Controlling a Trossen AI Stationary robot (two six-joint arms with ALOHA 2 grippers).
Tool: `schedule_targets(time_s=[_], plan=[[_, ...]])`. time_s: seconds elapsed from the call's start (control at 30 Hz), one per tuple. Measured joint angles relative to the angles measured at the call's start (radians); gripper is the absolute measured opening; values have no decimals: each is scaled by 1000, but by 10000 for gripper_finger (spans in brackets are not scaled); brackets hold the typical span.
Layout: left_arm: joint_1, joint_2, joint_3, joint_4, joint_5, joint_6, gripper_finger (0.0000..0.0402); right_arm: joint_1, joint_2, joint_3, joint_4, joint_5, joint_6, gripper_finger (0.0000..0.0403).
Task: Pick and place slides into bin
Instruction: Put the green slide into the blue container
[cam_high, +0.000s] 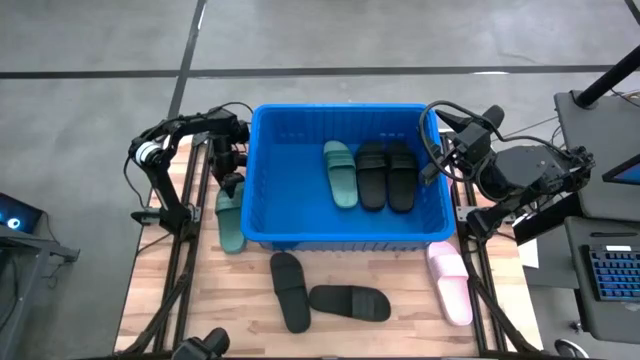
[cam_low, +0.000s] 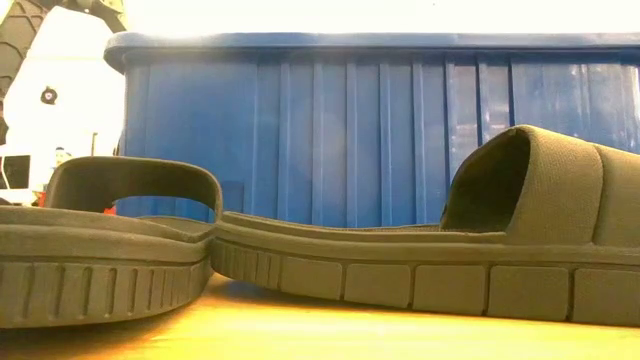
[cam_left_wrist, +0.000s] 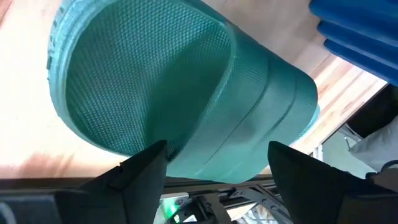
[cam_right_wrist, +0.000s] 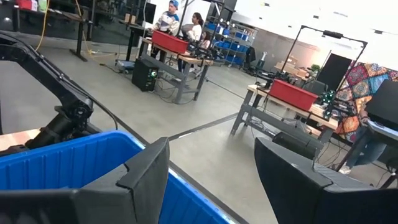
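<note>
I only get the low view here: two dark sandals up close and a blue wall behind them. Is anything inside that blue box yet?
Observer: Yes. The bin holds three slides: one green slide and two black slides.
Operator: Where are the arms?
Observer: The left gripper hangs over a second green slide on the table beside the bin, jaws open either side of its strap.
Operator: And the other arm?
Observer: The right gripper waits at the bin's opposite rim, jaws open, holding nothing.
Operator: Any other colours left?
Observer: One pink slide lies beyond the bin's right corner.
</note>
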Motion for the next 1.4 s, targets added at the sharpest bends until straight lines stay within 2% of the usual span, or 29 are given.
schedule_targets(time_s=[0.37,0.67,0.83,1.23,1.3,1.4], plan=[[-2,42,-53,-3,9,-76,262,0,0,0,0,0,0,226],[-2,45,-57,-3,28,-79,256,0,0,0,1,0,0,226],[-2,46,-61,-4,40,-80,205,0,0,0,2,0,1,226],[-1,46,-67,-5,40,-77,23,0,0,0,2,0,-15,226],[-1,46,-67,-7,40,-75,7,0,0,0,2,0,-16,226],[-2,45,-67,-43,42,-73,6,0,0,0,2,0,-20,226]])
